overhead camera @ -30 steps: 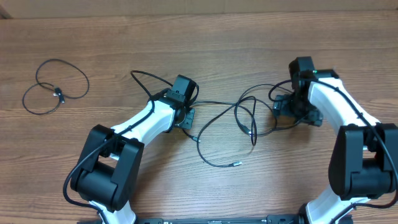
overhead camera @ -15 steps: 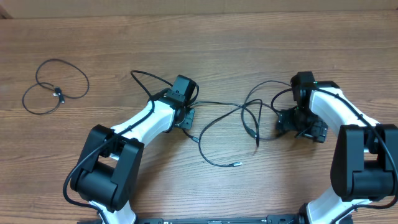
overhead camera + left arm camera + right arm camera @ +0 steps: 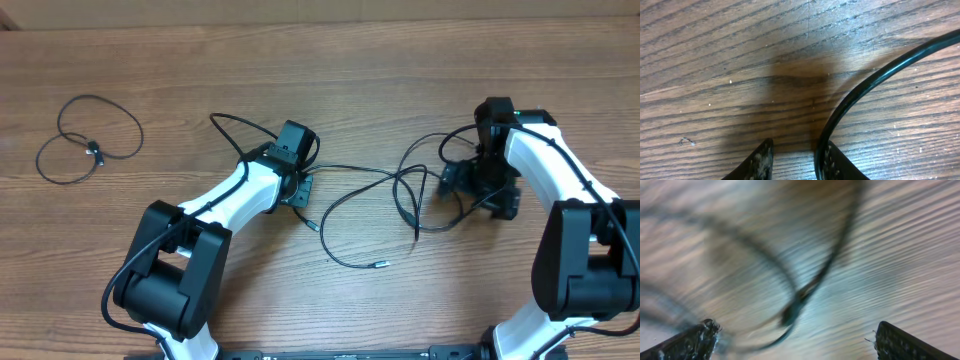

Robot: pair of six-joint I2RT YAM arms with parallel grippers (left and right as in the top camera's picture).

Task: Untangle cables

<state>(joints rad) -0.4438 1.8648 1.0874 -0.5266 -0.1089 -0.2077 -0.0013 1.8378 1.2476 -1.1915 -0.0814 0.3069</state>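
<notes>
A tangle of thin black cables (image 3: 405,188) lies in the middle of the table, and one strand ends in a small silver plug (image 3: 380,264). My left gripper (image 3: 299,192) sits low over the tangle's left strand. In the left wrist view that cable (image 3: 875,80) curves down along the inner edge of the right fingertip (image 3: 832,162). The left gripper (image 3: 796,152) has its jaws slightly apart, with bare wood between them. My right gripper (image 3: 478,192) stands wide open at the tangle's right side. A blurred cable loop (image 3: 805,292) hangs between the fingers of the right gripper (image 3: 796,337).
A separate thin cable (image 3: 90,140) lies coiled in two loops at the far left of the wooden table (image 3: 320,60). Another thin strand (image 3: 235,125) arcs up and left from beside my left wrist.
The right gripper dipped toward the front, came back and turned, and the loops of the tangle beside it shifted a little to the right. The left arm has stayed put.
</notes>
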